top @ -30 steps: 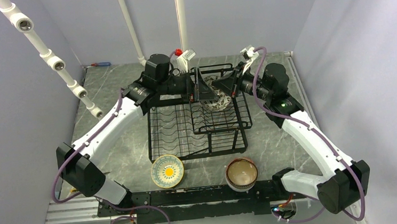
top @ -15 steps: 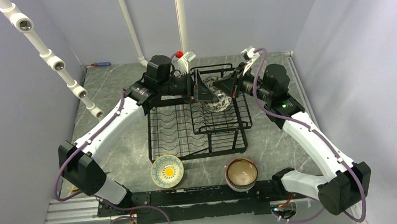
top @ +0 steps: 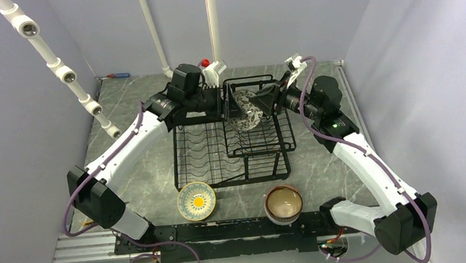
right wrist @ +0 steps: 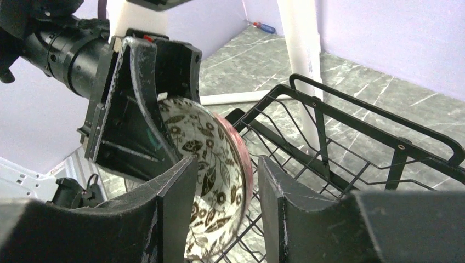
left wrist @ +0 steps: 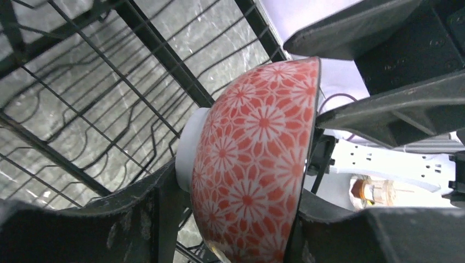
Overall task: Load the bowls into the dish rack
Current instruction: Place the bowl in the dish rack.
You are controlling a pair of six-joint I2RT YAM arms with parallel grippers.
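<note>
A pink-patterned bowl [top: 245,111] stands on edge over the raised basket of the black dish rack [top: 220,164]. My left gripper [left wrist: 238,197] is shut on this bowl [left wrist: 252,159], one finger on its white foot and the other at its rim. My right gripper [right wrist: 227,167] is open; its fingers straddle the bowl's rim [right wrist: 214,159] with a gap on the outer side. A yellow-dotted bowl [top: 196,201] and a stack of brown-rimmed bowls [top: 283,204] sit on the table in front of the rack.
A white pipe frame [top: 55,64] slants over the left side and two white posts [top: 211,20] rise behind the rack. A small red-and-blue tool [top: 116,75] lies at the back left. Walls close in left, right and behind.
My right gripper has opened off the bowl's rim. My left gripper has closed onto the bowl, which has shifted slightly left.
</note>
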